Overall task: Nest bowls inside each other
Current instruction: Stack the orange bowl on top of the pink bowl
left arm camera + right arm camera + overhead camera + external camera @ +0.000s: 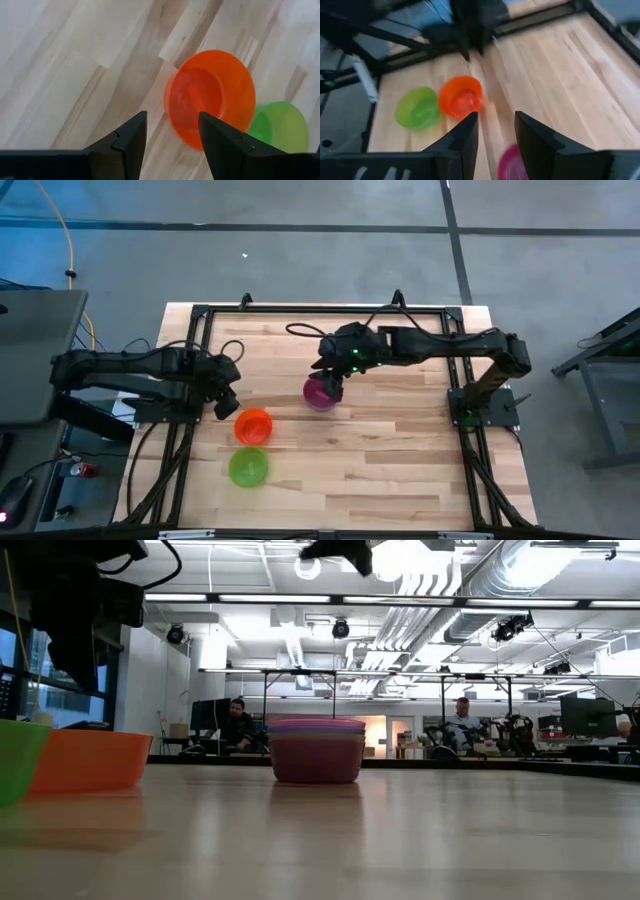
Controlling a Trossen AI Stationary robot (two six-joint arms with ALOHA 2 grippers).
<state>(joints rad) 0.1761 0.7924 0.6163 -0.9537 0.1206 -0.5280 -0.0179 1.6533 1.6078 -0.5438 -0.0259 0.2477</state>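
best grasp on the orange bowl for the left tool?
Pinch the rim of the orange bowl on the side facing the left tool, coming down from above. It sits upright and open, thin-walled; the green bowl crowds the opposite side.

We see a pale wooden tabletop (400, 440) edged by a black metal frame (195, 370), standing on a grey floor (300, 250). Beyond it, in the low view, two seated people (238, 725) (462, 724) appear under ceiling ducts (480, 580) and strip lights (250, 602).
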